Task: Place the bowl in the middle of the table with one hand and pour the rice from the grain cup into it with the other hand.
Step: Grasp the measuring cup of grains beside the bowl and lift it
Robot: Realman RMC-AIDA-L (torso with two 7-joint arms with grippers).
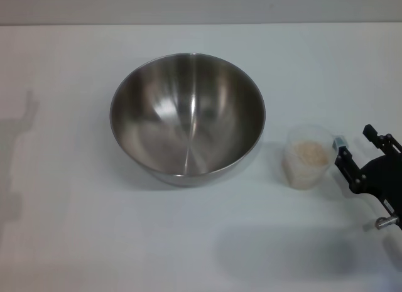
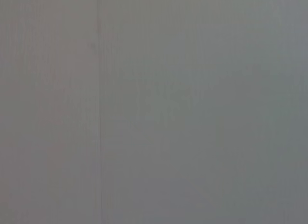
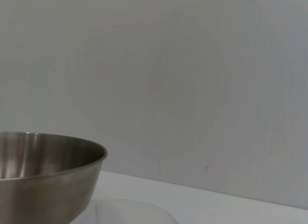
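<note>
A black right gripper (image 1: 353, 151) stood at the table's (image 1: 75, 242) right edge, its fingers spread open and pointing left. Just beyond its fingertips sat the clear grain cup (image 1: 307, 156), upright, with a heap of pale rice (image 1: 311, 153) inside. Farther left of the cup rested the empty steel bowl (image 1: 187, 118). The left gripper was out of sight.

Soft even light, faint shadows

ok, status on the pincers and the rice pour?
Right pincer open beside small clear plastic grain cup, rice inside. Left pincer out of view. Large round stainless-steel bowl mid-table, empty. Nothing between.
</note>
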